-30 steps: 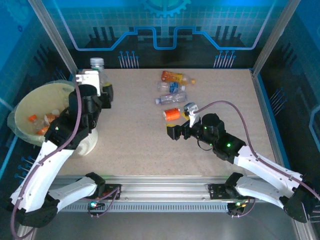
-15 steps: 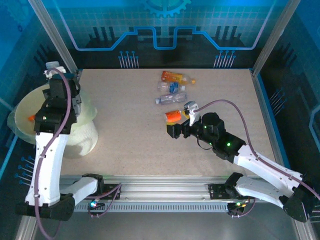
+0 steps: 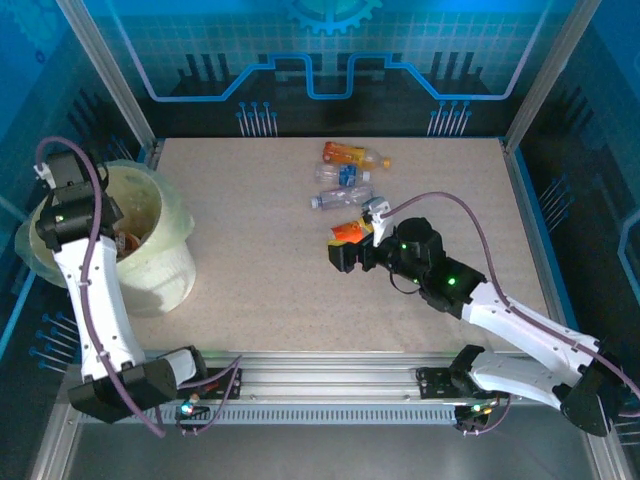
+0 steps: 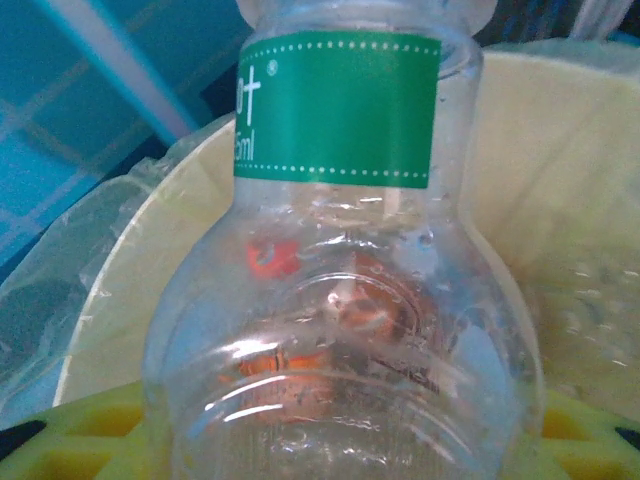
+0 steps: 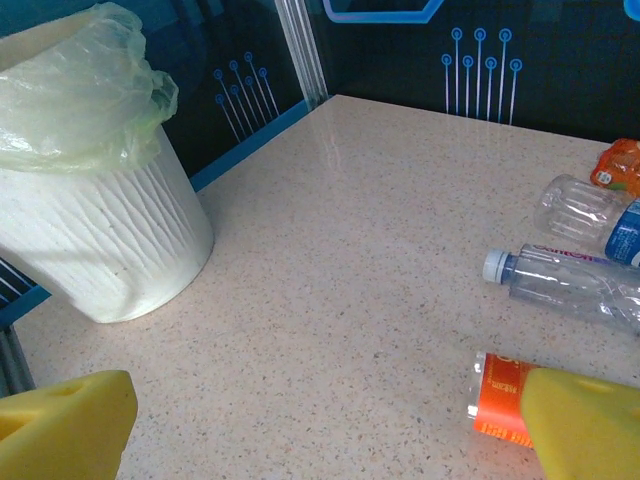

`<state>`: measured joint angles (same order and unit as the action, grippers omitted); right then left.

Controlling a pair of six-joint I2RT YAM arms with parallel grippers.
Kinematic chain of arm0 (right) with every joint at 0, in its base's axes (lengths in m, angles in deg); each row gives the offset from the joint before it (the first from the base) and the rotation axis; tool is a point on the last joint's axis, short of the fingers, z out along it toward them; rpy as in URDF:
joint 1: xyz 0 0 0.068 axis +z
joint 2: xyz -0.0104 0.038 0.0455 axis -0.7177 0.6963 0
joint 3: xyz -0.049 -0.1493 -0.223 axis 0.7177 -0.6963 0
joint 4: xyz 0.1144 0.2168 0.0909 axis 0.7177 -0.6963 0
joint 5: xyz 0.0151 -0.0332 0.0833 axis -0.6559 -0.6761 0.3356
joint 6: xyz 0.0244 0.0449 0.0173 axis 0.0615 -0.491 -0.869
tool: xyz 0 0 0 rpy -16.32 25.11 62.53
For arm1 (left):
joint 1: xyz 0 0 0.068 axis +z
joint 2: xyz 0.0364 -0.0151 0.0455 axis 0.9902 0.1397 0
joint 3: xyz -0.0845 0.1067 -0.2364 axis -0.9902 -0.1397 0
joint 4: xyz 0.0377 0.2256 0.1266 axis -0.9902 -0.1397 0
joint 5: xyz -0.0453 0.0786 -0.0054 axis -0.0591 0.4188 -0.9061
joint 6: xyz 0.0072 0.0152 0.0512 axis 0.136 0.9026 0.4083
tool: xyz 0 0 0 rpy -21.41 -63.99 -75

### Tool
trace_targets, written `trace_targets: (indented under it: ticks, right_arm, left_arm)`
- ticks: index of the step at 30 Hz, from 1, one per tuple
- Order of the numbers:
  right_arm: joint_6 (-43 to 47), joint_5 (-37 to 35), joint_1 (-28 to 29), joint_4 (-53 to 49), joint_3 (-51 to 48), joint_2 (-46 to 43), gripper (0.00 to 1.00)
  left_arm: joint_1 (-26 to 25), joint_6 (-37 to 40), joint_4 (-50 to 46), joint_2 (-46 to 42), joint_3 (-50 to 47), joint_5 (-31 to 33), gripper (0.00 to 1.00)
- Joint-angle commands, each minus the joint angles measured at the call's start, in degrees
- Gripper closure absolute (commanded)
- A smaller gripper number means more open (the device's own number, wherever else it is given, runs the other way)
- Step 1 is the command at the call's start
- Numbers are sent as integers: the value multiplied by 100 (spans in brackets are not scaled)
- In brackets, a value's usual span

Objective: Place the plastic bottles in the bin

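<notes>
Green-labelled bottle (image 4: 340, 120), clamped in the left gripper (image 4: 335, 440), is now carried over the bin (image 4: 540, 180) for release; the right gripper (image 5: 325, 430) is held open.

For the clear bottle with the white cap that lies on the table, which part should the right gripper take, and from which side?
Most likely the middle of its body, from above. The clear bottle lies flat on its side on the table, white cap toward the bin, so the open right gripper can close across the round body. The neck is narrower and could slip.
</notes>
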<state>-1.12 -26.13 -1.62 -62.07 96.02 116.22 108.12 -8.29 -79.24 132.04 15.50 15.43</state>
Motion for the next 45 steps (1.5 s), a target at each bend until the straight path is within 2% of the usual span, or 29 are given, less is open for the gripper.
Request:
trace_targets:
  ticks: [1, 3, 8, 10, 17, 22, 25, 29, 31, 32, 35, 39, 42, 45]
  right_arm:
    - [178, 106, 82, 37, 249, 64, 0]
    - [209, 120, 84, 23, 290, 97, 0]
    - [94, 78, 77, 15, 304, 164, 0]
    - [12, 23, 80, 32, 278, 173, 0]
    - [-228, -383, 79, 11, 196, 168, 0]
    - [-818, -1166, 48, -69, 96, 173, 0]
    - [-1259, -1326, -98, -209, 58, 197, 0]
    - [-1978, -1683, -309, -548, 19, 292, 0]
    - [-2244, -1535, -503, -755, 58, 354, 0]
    - [-2389, -1374, -635, -917, 120, 410, 0]
    - [-2746, -1007, -918, -1234, 291, 557, 0]
    - [-2893, -953, -1051, -1421, 400, 693, 0]
    - [-3069, -776, -1168, -1444, 411, 782, 0]
    - [-3376, -974, -1263, -1731, 436, 881, 0]
  left_arm:
    - [474, -379, -176, 216, 30, -125, 36]
    - [598, -455, -187, 337, 72, 26, 30]
    - [608, -513, -167, 426, 222, -89, 17]
    - [604, -555, -156, 407, 278, -221, 11]
    - [584, -677, -95, 204, 421, -836, 1]
    - [584, -736, 16, -125, 451, -1886, 1]
    - [576, -879, 105, -324, 431, -2470, 1]
    - [485, -1366, 355, -532, 302, -3684, 1]
    - [293, -1631, 706, -638, 128, -4756, 1]
    - [59, -1790, 899, -694, 48, -4956, 1]
    - [-717, -2041, 1269, -839, -117, -4891, 1]
    - [-1322, -2695, 2099, -1002, -648, -5274, 1]
    - [-1607, -3062, 2767, -1096, -1119, -5720, 1]
    - [-1640, -3083, 2984, -1132, -1446, -6028, 1]
